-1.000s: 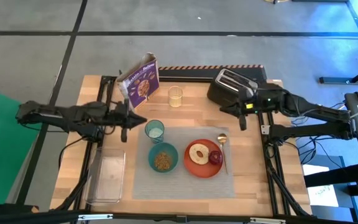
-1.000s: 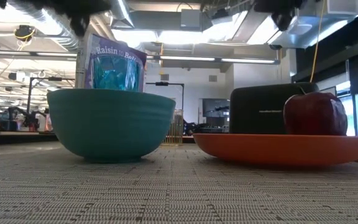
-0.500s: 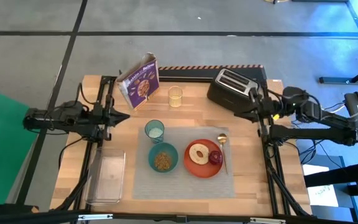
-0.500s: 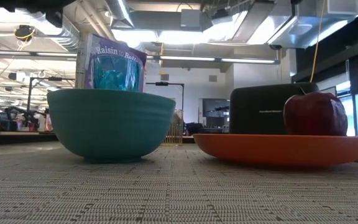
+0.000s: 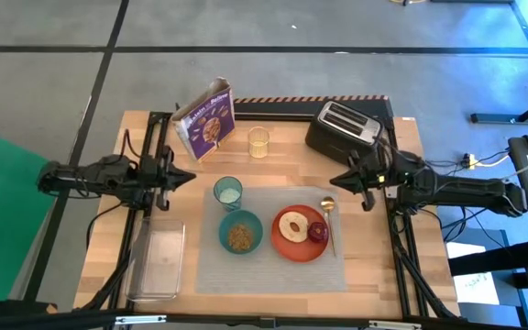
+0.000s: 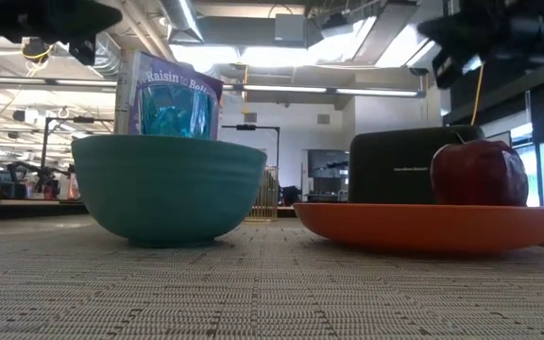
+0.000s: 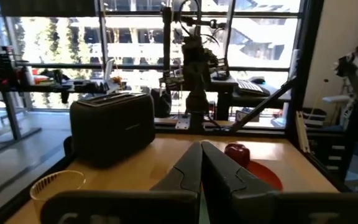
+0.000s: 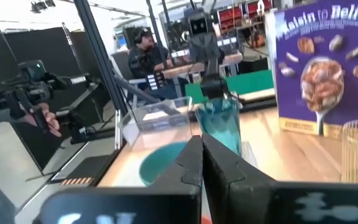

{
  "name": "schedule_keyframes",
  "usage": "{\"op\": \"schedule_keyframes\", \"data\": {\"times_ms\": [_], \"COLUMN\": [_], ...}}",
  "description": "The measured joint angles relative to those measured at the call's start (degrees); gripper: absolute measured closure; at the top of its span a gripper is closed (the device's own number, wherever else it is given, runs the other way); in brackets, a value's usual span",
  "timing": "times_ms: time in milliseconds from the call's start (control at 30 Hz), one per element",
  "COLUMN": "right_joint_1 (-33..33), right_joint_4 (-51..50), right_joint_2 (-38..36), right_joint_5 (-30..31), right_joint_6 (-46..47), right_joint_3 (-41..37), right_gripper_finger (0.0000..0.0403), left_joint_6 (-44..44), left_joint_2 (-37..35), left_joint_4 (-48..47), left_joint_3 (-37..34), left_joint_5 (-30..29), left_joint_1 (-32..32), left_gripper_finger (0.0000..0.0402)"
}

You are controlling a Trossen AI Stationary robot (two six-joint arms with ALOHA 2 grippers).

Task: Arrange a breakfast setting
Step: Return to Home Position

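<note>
R gripper (image 5: 337, 181), fingers together, empty; spoon (image 5: 329, 218) lies near it twd table (image 5: 282, 147) front, on mat (image 5: 264, 275) beside plate (image 5: 296, 253) – prob thin, slick, take mid-handle. L gripper (image 5: 185, 177) likewise together, empty; cup (image 5: 228, 192) just past its tips, looks light, tippy, hold low

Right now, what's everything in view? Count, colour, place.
placemat: 1, grey, centre of table
plate: 1, orange-red, on placemat
bowl: 1, teal, on placemat, left of plate
bagel: 1, tan, on plate
apple: 1, dark red, on plate
spoon: 1, gold, on placemat, right of plate
teal cup: 1, translucent, placemat's far left corner
cereal box: 1, purple, upright, far left
yellow cup: 1, translucent, beside cereal box
toaster: 1, black, far right
tray: 1, clear, left of placemat
people: 2, one seated, room behind, other's arm and hand at left edge of right wrist view
left pincer: dark, shut, left of teal cup
right pincer: dark, shut, near spoon
</note>
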Motion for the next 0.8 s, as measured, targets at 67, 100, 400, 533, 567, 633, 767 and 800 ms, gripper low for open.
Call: {"op": "schedule_keyframes", "data": {"times_ms": [67, 100, 400, 533, 567, 633, 767, 800], "right_joint_1": [0.0, 0.0, 0.0, 0.0, 0.0, 0.0, 0.0, 0.0], "right_joint_4": [2.4, 3.4, 4.0, 0.0, -1.4, -3.9, -5.4, -5.4], "right_joint_2": [0.8, 1.0, -4.7, -9.6, -10.7, -12.6, -14.4, -14.4], "right_joint_5": [0.0, 0.0, -2.1, -1.6, -1.5, -0.1, 2.6, 2.8], "right_joint_6": [0.2, 0.5, 1.0, -0.1, -0.6, -1.6, -1.8, -1.8], "right_joint_3": [-2.0, -2.7, -3.3, -3.3, -3.3, -3.3, -3.3, -3.3], "right_gripper_finger": [0.0403, 0.0403, 0.0403, 0.0403, 0.0403, 0.0403, 0.0403, 0.0403], "left_joint_6": [0.0, 0.0, 2.4, 4.7, 4.9, 4.6, 3.0, 3.0], "left_joint_2": [0.4, 0.7, 0.8, 0.8, 0.8, 0.8, 0.8, 0.8], "left_joint_4": [1.8, 3.4, 5.9, 6.8, 7.5, 11.1, 19.5, 20.8], "left_joint_3": [-1.0, -1.5, -3.4, -4.2, -4.9, -7.0, -11.1, -11.9], "left_joint_5": [-1.3, -1.9, 0.2, 0.8, 0.6, 0.4, 2.1, 2.3], "left_joint_1": [0.0, 0.0, 0.0, 0.0, 0.1, 0.5, 0.8, 0.8], "left_gripper_finger": [0.04, 0.04, 0.04, 0.04, 0.04, 0.04, 0.04, 0.04]}}
